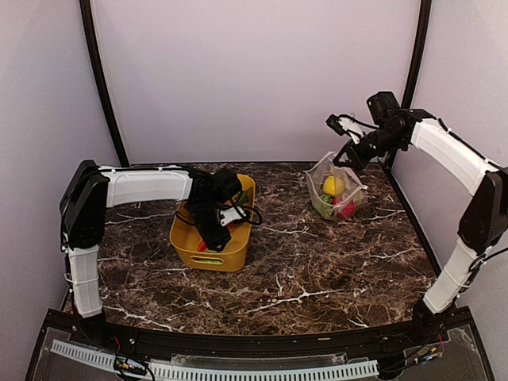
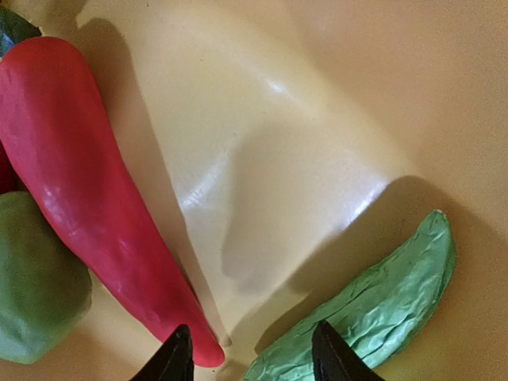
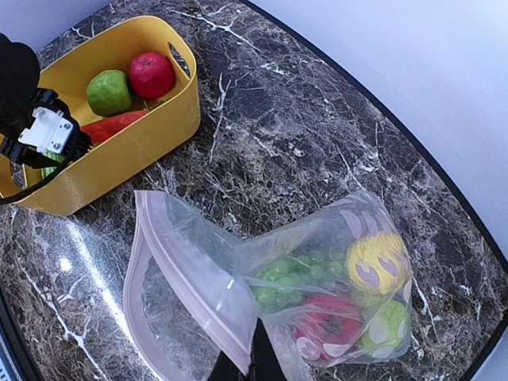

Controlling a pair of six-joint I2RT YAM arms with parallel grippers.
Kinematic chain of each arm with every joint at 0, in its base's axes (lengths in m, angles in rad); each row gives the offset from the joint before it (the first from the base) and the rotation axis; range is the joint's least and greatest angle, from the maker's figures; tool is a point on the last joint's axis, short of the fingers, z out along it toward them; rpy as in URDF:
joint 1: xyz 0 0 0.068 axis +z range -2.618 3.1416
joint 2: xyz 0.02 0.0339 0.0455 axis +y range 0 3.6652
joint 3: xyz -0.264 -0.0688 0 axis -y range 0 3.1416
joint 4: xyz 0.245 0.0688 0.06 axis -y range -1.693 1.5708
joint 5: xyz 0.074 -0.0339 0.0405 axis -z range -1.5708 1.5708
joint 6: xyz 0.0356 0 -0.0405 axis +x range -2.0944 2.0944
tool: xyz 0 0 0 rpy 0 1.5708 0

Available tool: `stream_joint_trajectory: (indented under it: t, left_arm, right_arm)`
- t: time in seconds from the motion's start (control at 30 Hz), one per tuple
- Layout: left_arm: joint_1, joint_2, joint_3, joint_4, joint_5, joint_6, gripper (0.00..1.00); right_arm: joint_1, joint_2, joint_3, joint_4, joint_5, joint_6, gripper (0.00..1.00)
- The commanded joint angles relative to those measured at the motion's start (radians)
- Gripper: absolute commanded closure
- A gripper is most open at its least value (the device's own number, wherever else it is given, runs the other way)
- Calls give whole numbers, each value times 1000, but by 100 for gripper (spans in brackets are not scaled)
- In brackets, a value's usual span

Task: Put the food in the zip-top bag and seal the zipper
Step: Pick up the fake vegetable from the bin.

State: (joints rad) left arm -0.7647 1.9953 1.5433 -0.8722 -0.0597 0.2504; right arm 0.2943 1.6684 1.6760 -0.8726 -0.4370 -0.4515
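Overhead, two wrist closeups; tub (image 1: 208,255) shared

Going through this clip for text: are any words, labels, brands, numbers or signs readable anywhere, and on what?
None can be read.
The zip-top bag carries only pale round patches, no lettering.
The yellow tub and the white arm covers are plain.
The small white block on the left arm shows no legible marking.

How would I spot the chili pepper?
Look on the marble table for the yellow tub, left of the clear bag. Inside it, the chili pepper is the only long, tapering red piece; beside it are a round red fruit, a round green fruit and a green pod.
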Motion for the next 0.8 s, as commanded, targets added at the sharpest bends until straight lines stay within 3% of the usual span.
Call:
stream_joint_trajectory:
  t: [0.0, 0.13, 0.33, 0.53, 0.77]
  left_arm:
    - [12, 1, 100, -39, 2, -27, 50]
    - [11, -29, 155, -101, 68, -19, 49]
    - [12, -101, 0, -51, 211, 149, 47]
    - [11, -94, 17, -123, 340, 205, 48]
    - [10, -48, -20, -108, 264, 228, 50]
  right_arm:
    - [-6, 23, 62, -40, 36, -12, 100]
    - [-30, 32, 115, -65, 0, -21, 100]
    - [-32, -23, 36, 0, -18, -14, 100]
    - [-34, -78, 18, 5, -28, -15, 100]
    - [-32, -102, 8, 4, -72, 8, 100]
